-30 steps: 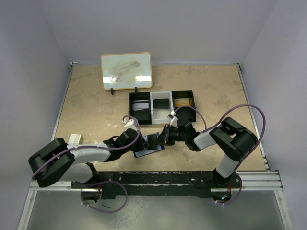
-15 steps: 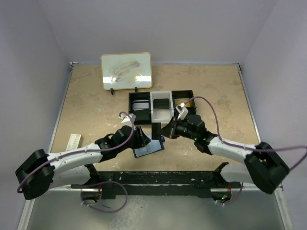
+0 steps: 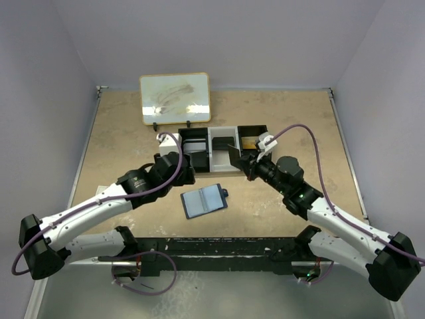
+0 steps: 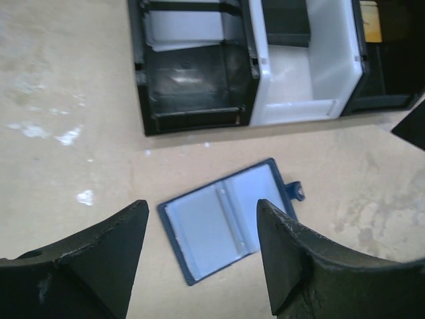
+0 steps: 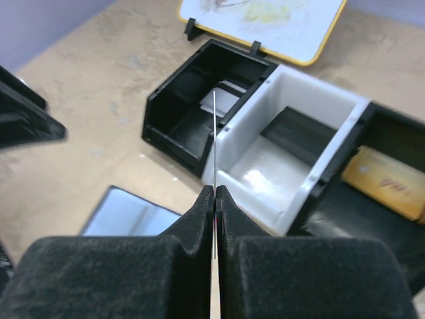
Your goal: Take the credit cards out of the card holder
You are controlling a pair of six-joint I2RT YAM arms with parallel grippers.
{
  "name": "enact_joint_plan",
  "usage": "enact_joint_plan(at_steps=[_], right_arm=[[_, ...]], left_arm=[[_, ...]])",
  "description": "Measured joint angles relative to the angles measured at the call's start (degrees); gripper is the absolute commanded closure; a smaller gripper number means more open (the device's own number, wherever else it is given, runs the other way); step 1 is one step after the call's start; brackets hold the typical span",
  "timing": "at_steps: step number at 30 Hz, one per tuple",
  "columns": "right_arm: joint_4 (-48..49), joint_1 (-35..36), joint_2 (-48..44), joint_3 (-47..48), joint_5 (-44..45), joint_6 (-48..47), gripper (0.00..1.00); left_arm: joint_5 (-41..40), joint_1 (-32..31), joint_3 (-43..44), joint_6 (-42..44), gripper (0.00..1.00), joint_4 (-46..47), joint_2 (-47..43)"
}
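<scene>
The card holder point(image 3: 204, 201) lies open and flat on the table point(image 3: 126, 139), just below centre in the top view. Its pale pocket panels face up. Its long axis runs from lower left to upper right, and the small tab point(image 3: 225, 193) sticks out from the right-hand short edge. The fold crosses it the short way.

It touches nothing. A strip of bare table separates it from the front wall of the three-part tray point(image 4: 192, 119) above, and there is open table to its left and right. The table's near edge is not far below it.

The left hand point(image 4: 200, 203) is released, with its fingers spread wide. In its own camera the card holder shows in the gap between them.

The right hand point(image 5: 216, 191) is clenched on a thin card point(image 5: 214, 133), seen edge-on in its own camera. In the top view the card is at the right side of the tray's white middle part. A yellow card point(image 5: 392, 181) lies in the tray's right part. A small whiteboard point(image 3: 175, 98) stands beyond the tray.
</scene>
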Motion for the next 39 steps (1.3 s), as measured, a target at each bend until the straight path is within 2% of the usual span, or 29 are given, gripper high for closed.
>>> enact_joint_plan(at_steps=[6, 11, 13, 20, 39], right_arm=[[-3.5, 0.0, 4.2, 4.6, 2.0, -19.1, 1.0], [-6.4, 0.0, 11.9, 10.1, 4.7, -30.8, 1.0], [-6.9, 0.0, 14.3, 11.3, 5.1, -33.6, 1.0], [-8.7, 0.0, 24.1, 16.3, 5.2, -41.8, 1.0], [-8.5, 0.0, 47.7, 32.3, 10.6, -59.1, 1.0]], left_arm=[[-7.5, 2.7, 3.8, 5.7, 0.34, -7.6, -2.3], [-9.2, 14.7, 2.9, 9.6, 0.33, -8.7, -7.0], [-10.3, 16.8, 1.4, 10.2, 0.32, -8.6, -10.0], [-12.7, 16.9, 0.4, 10.6, 0.31, -8.8, -14.6], [-15.1, 16.9, 0.4, 11.6, 0.29, -8.8, -14.8]])
